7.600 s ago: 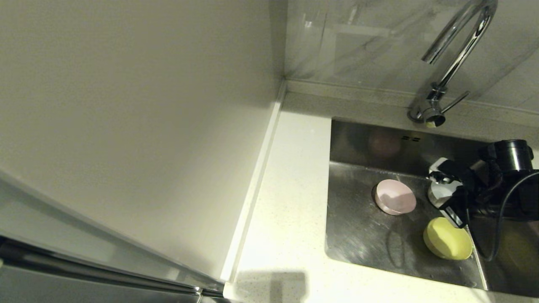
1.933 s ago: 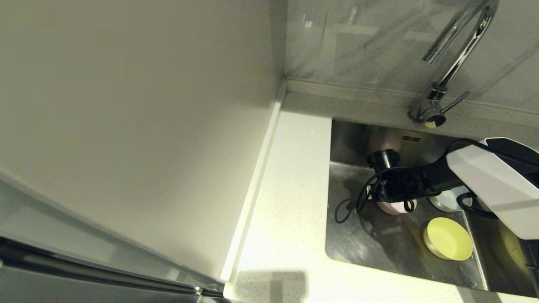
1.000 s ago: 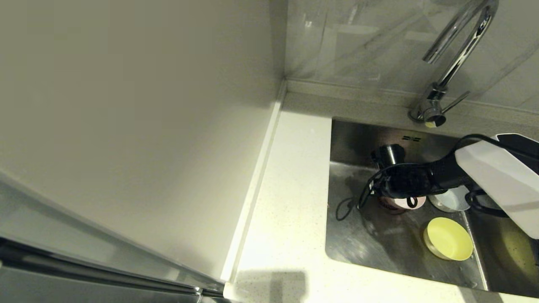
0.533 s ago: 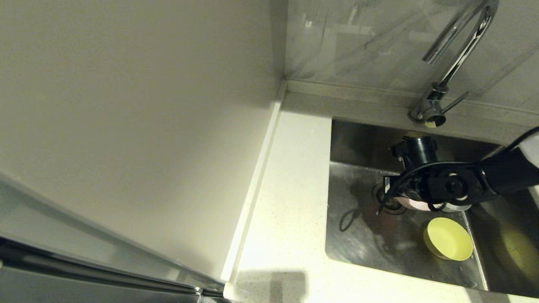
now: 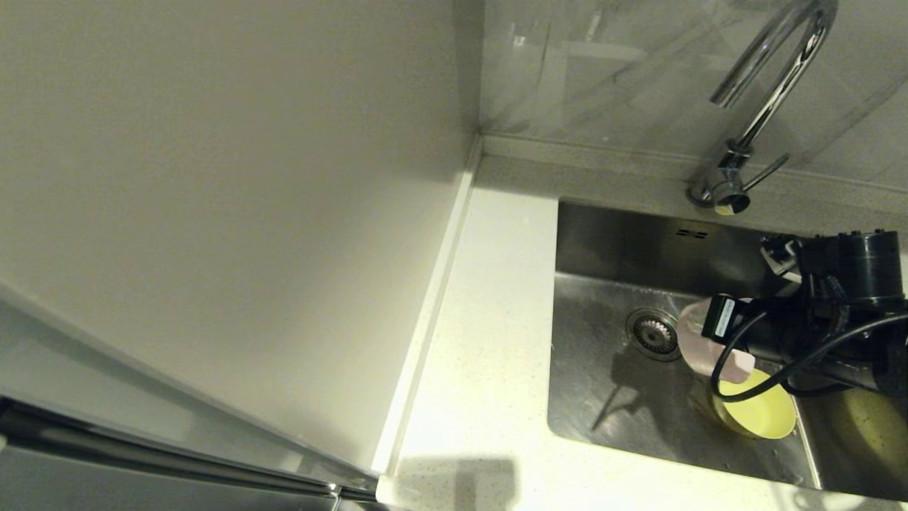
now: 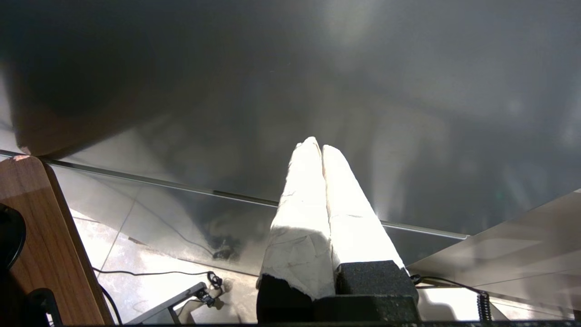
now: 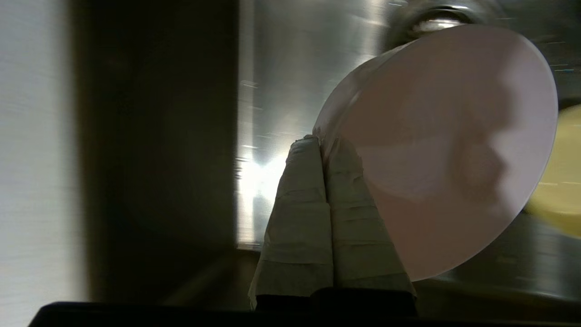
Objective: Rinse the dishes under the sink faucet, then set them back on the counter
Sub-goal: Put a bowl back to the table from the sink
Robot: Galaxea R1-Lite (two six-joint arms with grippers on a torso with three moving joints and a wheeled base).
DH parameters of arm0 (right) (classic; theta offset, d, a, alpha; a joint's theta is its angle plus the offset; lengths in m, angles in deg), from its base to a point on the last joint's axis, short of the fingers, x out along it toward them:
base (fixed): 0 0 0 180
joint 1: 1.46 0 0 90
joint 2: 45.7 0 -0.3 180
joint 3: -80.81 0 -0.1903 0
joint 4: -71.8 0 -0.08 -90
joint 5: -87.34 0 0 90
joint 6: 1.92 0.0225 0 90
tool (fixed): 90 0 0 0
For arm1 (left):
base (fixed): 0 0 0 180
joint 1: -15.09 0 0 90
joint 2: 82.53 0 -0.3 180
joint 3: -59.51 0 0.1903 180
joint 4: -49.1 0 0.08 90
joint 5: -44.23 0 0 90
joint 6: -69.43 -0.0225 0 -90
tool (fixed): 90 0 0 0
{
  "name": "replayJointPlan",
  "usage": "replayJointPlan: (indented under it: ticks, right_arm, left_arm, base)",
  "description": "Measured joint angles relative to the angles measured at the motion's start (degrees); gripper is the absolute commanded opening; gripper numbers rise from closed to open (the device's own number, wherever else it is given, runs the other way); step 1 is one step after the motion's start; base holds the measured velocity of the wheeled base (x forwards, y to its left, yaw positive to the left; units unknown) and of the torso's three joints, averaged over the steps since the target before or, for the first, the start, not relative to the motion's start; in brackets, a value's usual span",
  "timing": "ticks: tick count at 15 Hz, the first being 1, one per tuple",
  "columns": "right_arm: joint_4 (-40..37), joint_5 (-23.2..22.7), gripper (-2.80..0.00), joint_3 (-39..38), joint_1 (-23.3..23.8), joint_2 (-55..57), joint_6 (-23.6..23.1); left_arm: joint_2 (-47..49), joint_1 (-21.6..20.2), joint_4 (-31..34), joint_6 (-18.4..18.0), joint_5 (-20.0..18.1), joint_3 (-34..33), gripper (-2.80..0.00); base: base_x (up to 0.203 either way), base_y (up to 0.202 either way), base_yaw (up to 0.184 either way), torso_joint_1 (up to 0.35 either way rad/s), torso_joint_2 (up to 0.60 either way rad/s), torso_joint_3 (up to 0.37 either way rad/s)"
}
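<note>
Currently listed: right gripper (image 7: 323,144), fingers pinched on the rim of the pink bowl (image 5: 699,348), holding it tilted above the sink (image 5: 610,397) floor, beside the drain (image 5: 652,333); judged a lift toward the faucet (image 5: 752,128) at the sink's back edge for rinsing. Yellow-green bowl (image 5: 762,415) sits upright near the sink's front right corner, awaiting its turn. Counter (image 5: 482,355) along the sink's left edge carries no dish. Left gripper (image 6: 321,150), fingers pressed together, parked off the worktop.
</note>
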Motion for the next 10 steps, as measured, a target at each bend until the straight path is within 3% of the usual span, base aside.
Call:
replayJointPlan:
  ticks: [3, 6, 10]
  right_arm:
    - [-0.18, -7.28, -2.8, 4.15, -0.97, -3.13, 14.37]
    - [-0.95, -11.34, -2.8, 9.84, -1.13, -4.04, 30.04]
    - [-1.12, -17.84, -2.8, 11.92, -0.81, -3.62, 51.46]
  left_arm:
    - [0.0, 0.0, 0.0, 0.0, 0.0, 0.0, -2.8]
    - [0.0, 0.0, 0.0, -0.03, 0.0, 0.0, -2.8]
    - [0.0, 0.0, 0.0, -0.03, 0.0, 0.0, -2.8]
  base:
    - [0.0, 0.0, 0.0, 0.0, 0.0, 0.0]
    - [0.0, 0.0, 0.0, 0.0, 0.0, 0.0]
    - [0.0, 0.0, 0.0, 0.0, 0.0, 0.0]
